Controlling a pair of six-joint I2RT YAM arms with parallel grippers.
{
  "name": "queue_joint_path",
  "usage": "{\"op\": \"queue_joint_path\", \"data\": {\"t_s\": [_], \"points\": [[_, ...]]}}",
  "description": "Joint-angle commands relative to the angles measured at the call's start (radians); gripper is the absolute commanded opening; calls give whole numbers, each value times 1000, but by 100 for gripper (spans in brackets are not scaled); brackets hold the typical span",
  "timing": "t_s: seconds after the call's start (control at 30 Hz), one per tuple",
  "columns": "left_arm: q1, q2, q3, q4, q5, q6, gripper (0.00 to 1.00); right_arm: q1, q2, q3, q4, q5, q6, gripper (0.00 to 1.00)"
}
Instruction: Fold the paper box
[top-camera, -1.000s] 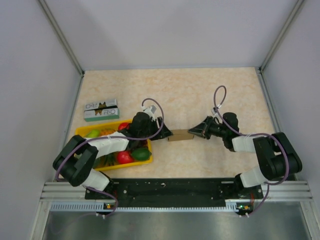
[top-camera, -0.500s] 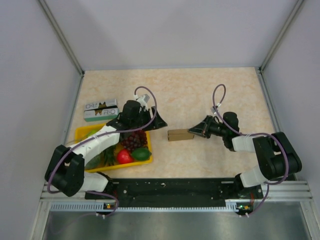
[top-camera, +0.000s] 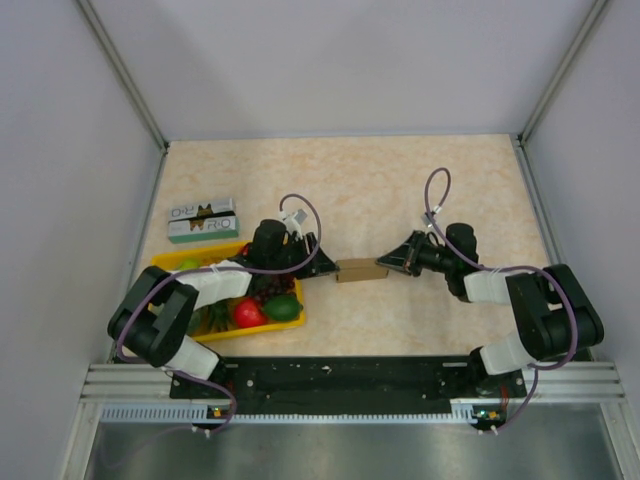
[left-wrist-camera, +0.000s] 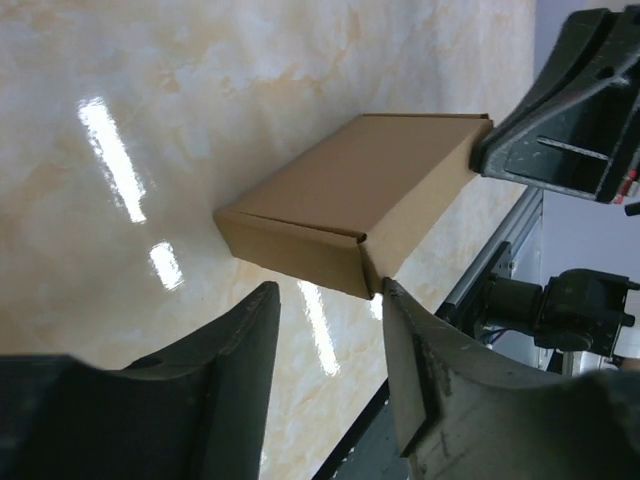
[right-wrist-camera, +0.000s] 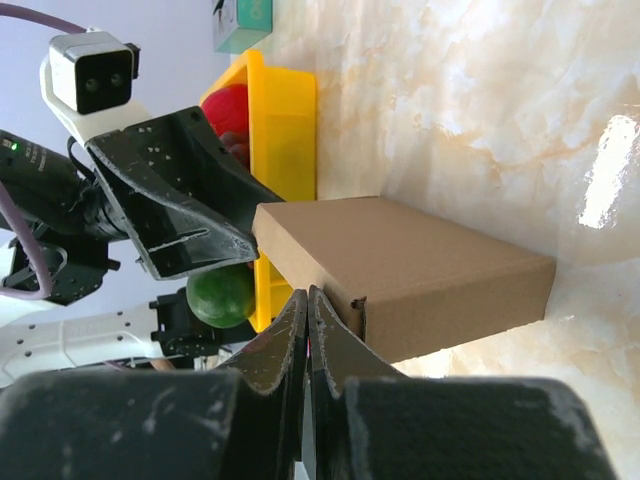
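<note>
The paper box (top-camera: 360, 270) is a small folded brown kraft box lying flat in the middle of the table. My left gripper (top-camera: 328, 266) is at its left end, open; in the left wrist view the box (left-wrist-camera: 350, 195) lies just beyond the gripper (left-wrist-camera: 325, 300), with one fingertip (left-wrist-camera: 392, 300) touching its near corner. My right gripper (top-camera: 384, 264) is at the box's right end. In the right wrist view its fingers (right-wrist-camera: 307, 297) are shut together, tips against the box's (right-wrist-camera: 410, 265) side, with nothing between them.
A yellow tray (top-camera: 262, 329) of toy fruit and vegetables sits at the left, under the left arm; it also shows in the right wrist view (right-wrist-camera: 285, 120). A green-and-white carton (top-camera: 202, 220) lies behind the tray. Walls enclose the table.
My left gripper swung away from the box toward the back left, then came back to the box's left end. The box and right gripper have stayed put.
</note>
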Motion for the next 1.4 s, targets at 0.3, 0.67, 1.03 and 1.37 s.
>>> {"op": "queue_joint_path", "data": {"t_s": [0.3, 0.67, 1.03, 1.37], "points": [[10, 80, -99, 28, -75, 22, 29, -5, -105, 121, -192, 17, -39, 0], [10, 88, -79, 0, -80, 44, 16, -29, -67, 12, 18, -40, 38, 0], [7, 68, -62, -70, -118, 98, 1, -65, 111, -74, 420, -155, 144, 0], [-62, -53, 36, -244, -234, 222, 9, -66, -246, 335, -831, 84, -505, 29]]}}
